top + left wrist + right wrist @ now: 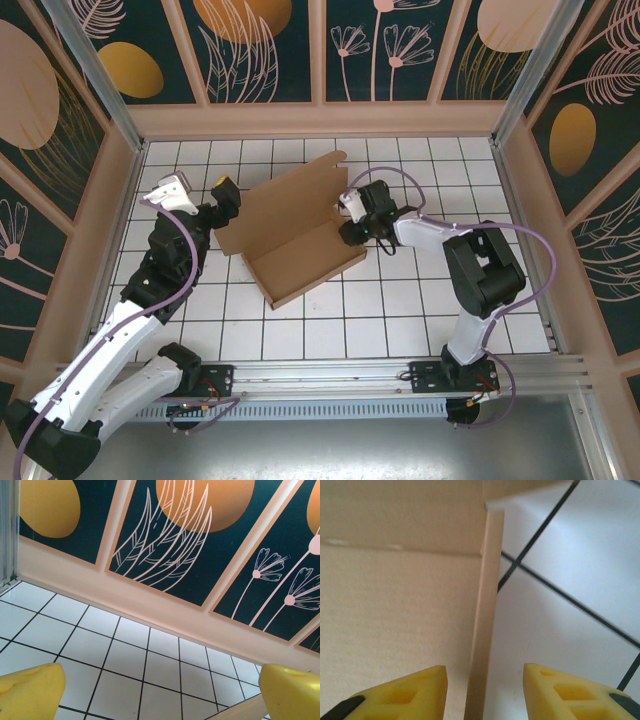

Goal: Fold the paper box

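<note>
The paper box (300,250) is plain brown cardboard and lies on the white tiled table (400,310), with a shallow tray part toward the front and a flat panel raised toward the back. My right gripper (350,215) is at the box's right side. In the right wrist view its yellow fingers (420,690) stand apart astride a thin upright cardboard edge (487,605), with a gap on each side. My left gripper (226,196) is held high to the left of the box, wide open (162,690) over bare tiles. A cardboard corner (240,711) shows low between its fingers.
Patterned walls (320,50) close in the table at the back and both sides. A pale ledge (150,605) runs along the wall's foot. An aluminium rail (400,375) crosses the near edge by the arm bases.
</note>
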